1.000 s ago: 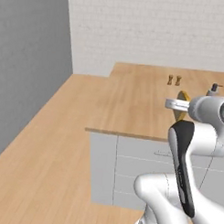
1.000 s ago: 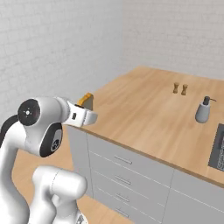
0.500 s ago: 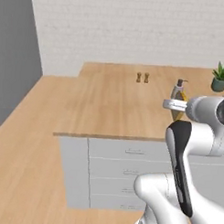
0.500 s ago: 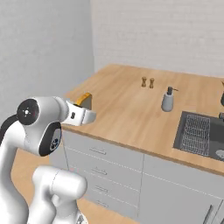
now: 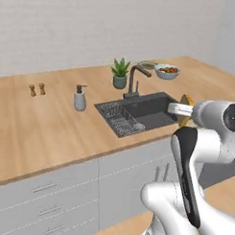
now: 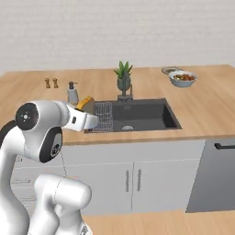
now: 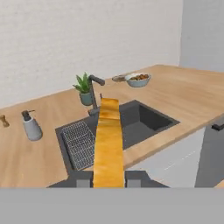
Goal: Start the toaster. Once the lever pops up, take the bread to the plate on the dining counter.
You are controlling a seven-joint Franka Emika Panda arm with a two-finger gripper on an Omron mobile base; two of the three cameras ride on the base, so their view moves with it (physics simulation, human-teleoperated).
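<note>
The arm is bent and reaches out level — its pincer (image 7: 109, 178) squeezes the bread (image 7: 108, 144) tight, just before the sink (image 7: 140, 120).

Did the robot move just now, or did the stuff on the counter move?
The robot's base turned, so the whole view slid: the sink, plant and fruit bowl came into sight, and the shakers and soap bottle shifted across. Those things did not move themselves. The hand stayed shut on the bread.
</note>
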